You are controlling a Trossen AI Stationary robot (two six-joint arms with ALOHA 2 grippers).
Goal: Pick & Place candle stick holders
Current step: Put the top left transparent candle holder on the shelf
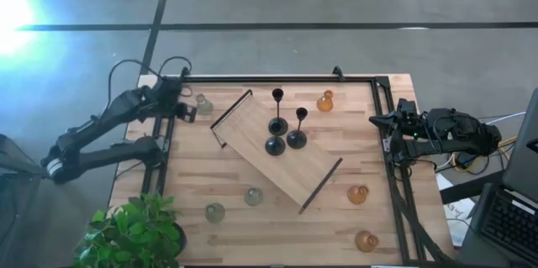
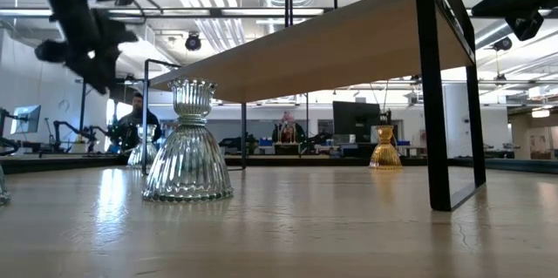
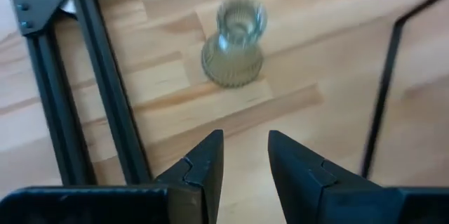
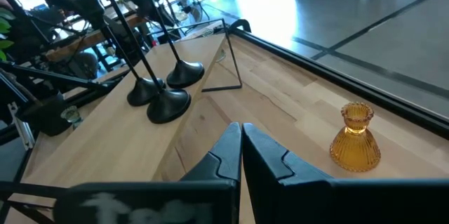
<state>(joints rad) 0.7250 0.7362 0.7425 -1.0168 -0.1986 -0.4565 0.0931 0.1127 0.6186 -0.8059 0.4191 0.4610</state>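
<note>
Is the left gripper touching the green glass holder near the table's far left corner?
Apart. The left wrist view shows the left gripper open and empty, with bare wood plainly separating its fingertips from the pale green holder.

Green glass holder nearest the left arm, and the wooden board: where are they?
green glass holder [image 3: 233, 48], left wrist view, ribbed body.
wooden board [image 1: 252, 121], high view, bare top surface.

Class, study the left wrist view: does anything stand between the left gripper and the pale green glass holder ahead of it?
Nothing visible does. The left gripper, empty with jaws apart, faces the green holder across bare table.
</note>
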